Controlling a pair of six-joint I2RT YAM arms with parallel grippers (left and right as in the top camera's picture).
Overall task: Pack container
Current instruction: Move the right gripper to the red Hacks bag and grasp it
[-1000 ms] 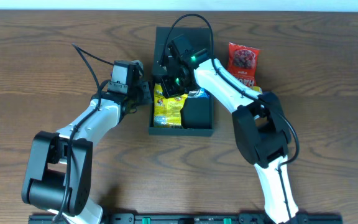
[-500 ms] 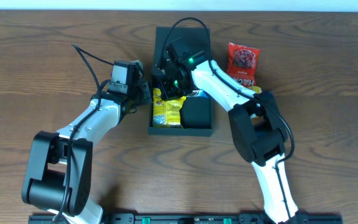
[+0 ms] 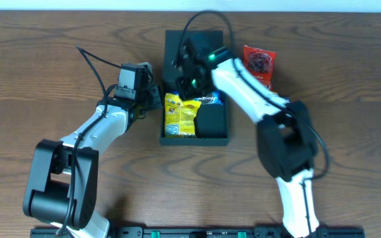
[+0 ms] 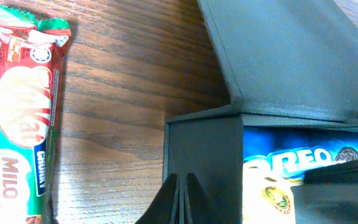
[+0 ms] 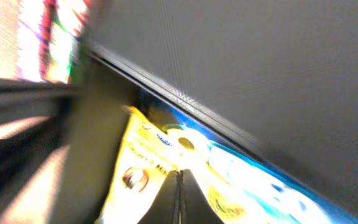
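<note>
At mid-table our container (image 3: 194, 139) sits open. Both claws shut, seemingly empty: left gripper (image 4: 182, 190) at its wall, right gripper (image 5: 179, 186) over the packet (image 3: 179, 114). We fear the tips snagging that packet, or shoving the container.

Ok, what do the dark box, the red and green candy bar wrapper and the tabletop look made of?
Dark rectangular box: probably rigid plastic or coated board, matte; flat walls, crisp edges, no shine. Red and green candy bar wrapper: thin glossy plastic film, crimped serrated end. Brown tabletop: wood or wood-look laminate, satin; visible grain lines.
</note>
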